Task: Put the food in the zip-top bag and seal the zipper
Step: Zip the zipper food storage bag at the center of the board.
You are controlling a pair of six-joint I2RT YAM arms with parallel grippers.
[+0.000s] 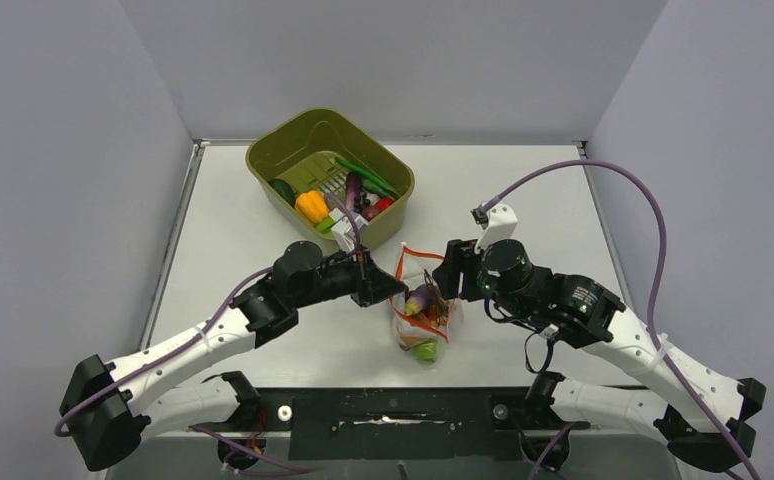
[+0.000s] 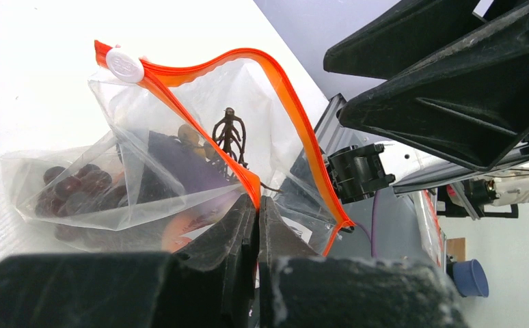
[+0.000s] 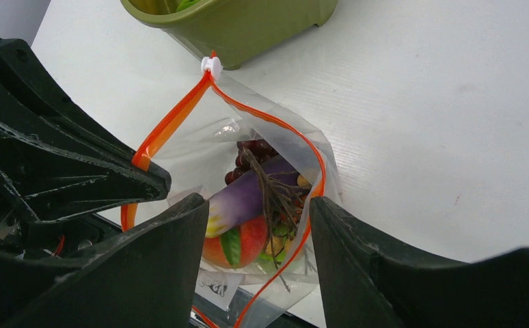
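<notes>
- White table (image 1: 563, 200), grey walls on three sides; your two arms reach in from its near edge.
- Zip-top bag (image 1: 424, 335): clear soft plastic; standing mid-table between the two grippers; mouth turned upward, gaping, not sealed.
- Contents of the bag: green fruit (image 1: 425, 350) at the near end; orange-red fruit (image 3: 251, 242); purple eggplant (image 3: 248, 195); dark grapes (image 2: 77, 188) with a bare brown stem.
- Left gripper (image 2: 258, 205): clenched on the bag's mouth edge, pinching the zipper (image 2: 286, 89); it lifts one lip so that the mouth stands open.
- Right gripper (image 3: 258, 208): released; fingers spread to either side of the bag's mouth; grasping nothing that shows.
- Zipper: thin red-orange strip; its two sides bowed apart; white slider (image 3: 211, 66) parked at the far end, close to the tub.
- Olive-green tub (image 1: 283, 140): far side, just beyond the bag; yellow-orange pepper (image 1: 312, 205), green beans (image 1: 363, 175) and other pieces wait inside.
- Step in hand, as judged: loading, part done; sealing not begun.
- Next move, as judged: close your right gripper at the bag; open your left grip.
</notes>
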